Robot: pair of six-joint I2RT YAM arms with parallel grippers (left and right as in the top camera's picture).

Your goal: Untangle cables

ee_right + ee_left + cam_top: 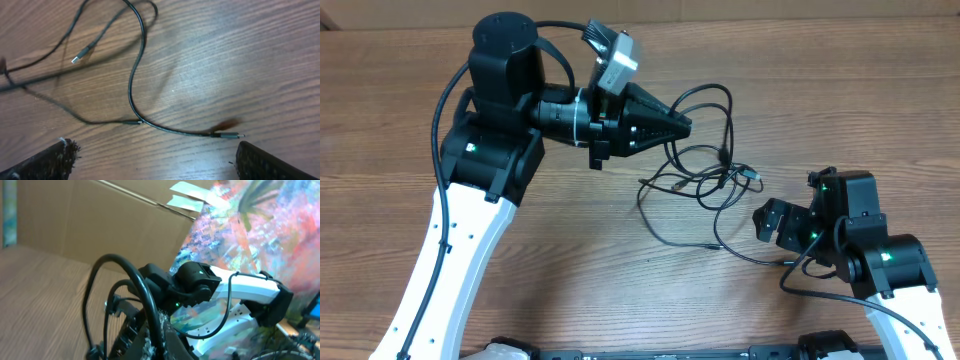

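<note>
Jaws spread wide on your right gripper (157, 162), just right of the thin black silver-tipped cables (131, 80); your left gripper (682, 126), left of them, seems clenched on one.

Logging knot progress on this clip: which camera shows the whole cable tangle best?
Overhead: the cables lie in loose loops, all in frame. The right wrist view shows only a few strands and three plug ends on the table. The left wrist view shows them only as blurred loops near the lens.

left gripper (682, 126) closed, up high | right gripper (764, 224) spread wide, low
</note>
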